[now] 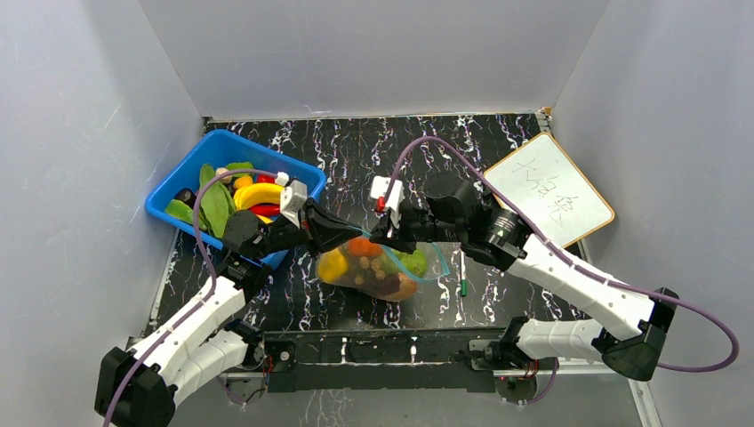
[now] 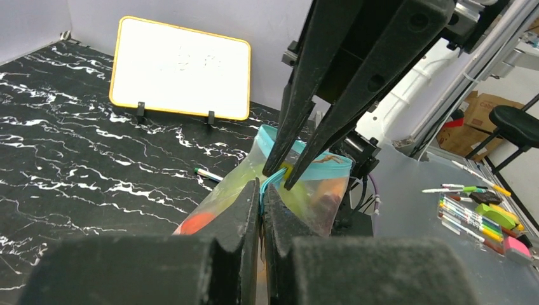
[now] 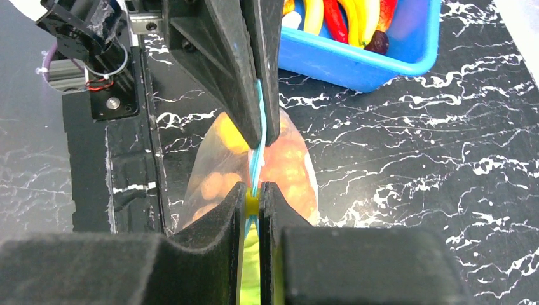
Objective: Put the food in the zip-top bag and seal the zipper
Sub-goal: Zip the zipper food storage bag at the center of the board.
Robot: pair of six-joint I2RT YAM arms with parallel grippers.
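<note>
**Both pincers pinched on the zipper, bag over mid-desk**

Far left, blue bin [image 3: 356,63] with leftover food: bananas [image 1: 258,193], green leaves, red pieces. These are not yet bagged.

Left pincer [image 2: 262,190] comes in from the left, jaws narrow and clamped flat on the zipper [image 2: 318,162]. The strip sits right between its pads, no gap to be seen.

Zip-top bag [image 1: 378,271] hangs over the middle of the black marbled desk [image 1: 498,142], just right of the bin. It is clear, crinkly and bulging. Inside it are a yellow piece, orange [image 1: 364,246] and peach pieces, something green and a darker one. The body of the bag sags toward the near edge, with the mouth edge raised between the two arms.

Key relation: the teal strip's long axis runs left-right, along the line joining the two pincers. Their tips face each other nearly nose to nose, so neither arm is nearer; both are on it.

Right pincer [image 3: 253,190] comes in from the right, jaws narrow, gripping the same strip with a bit of yellow-green showing at the pads. Beyond it the mouth looks to gape, from the left wrist view. My guess is the seal isn't finished and the unsealed run lies to the right.

A green pen [image 1: 463,285] lies just right of the bag. A whiteboard [image 1: 547,191] stands far right.
</note>
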